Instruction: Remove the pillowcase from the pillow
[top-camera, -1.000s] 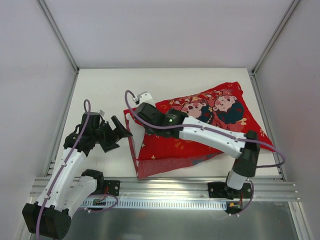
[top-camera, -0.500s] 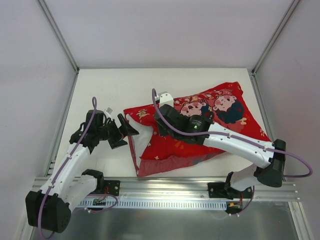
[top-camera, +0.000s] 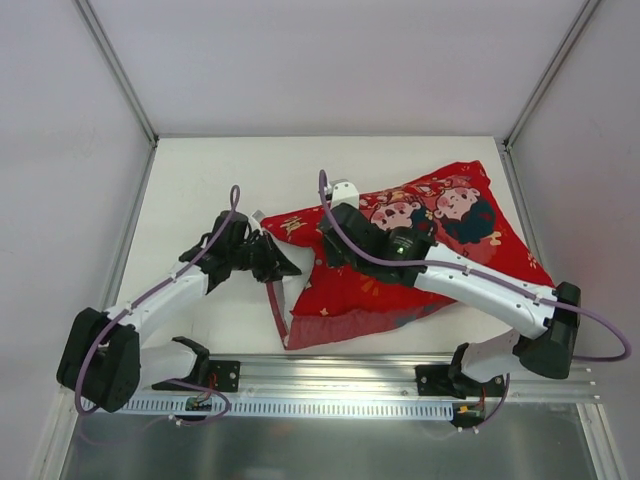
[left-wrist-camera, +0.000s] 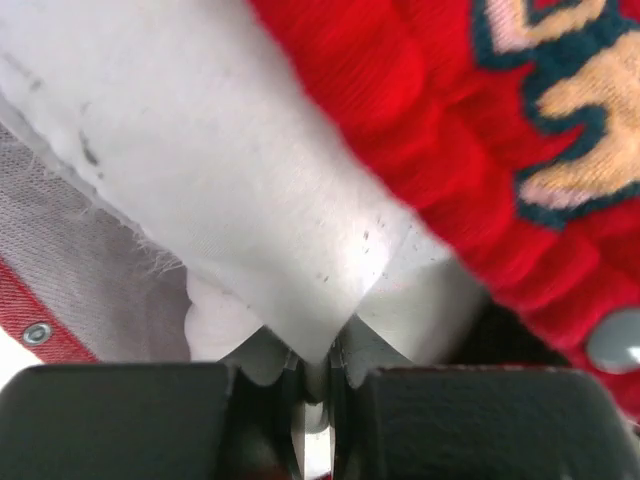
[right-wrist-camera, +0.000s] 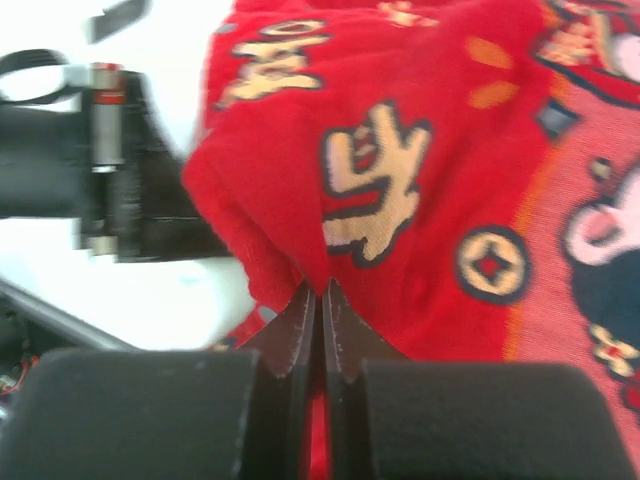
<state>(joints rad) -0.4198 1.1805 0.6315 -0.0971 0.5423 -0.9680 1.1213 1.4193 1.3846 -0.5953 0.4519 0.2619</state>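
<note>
1. Where the two arms rise from the near edge of the table (top-camera: 200, 180), the left one reaches right and the right one reaches left across the red cover, so their tips are close together.
2. The left gripper (left-wrist-camera: 315, 375) is pinched tight on a white corner of the pillow (left-wrist-camera: 230, 180), which pokes out at the pillowcase's (left-wrist-camera: 450, 150) open left end.
3. Just beyond it, the right gripper (right-wrist-camera: 320, 300) has its fingers closed on a raised fold of the pillowcase, next to a gold character.
4. Farther back, the pillowcase lies printed side up over the table's right half, its two cartoon children toward the far right corner. The rest of the pillow is hidden inside.
</note>
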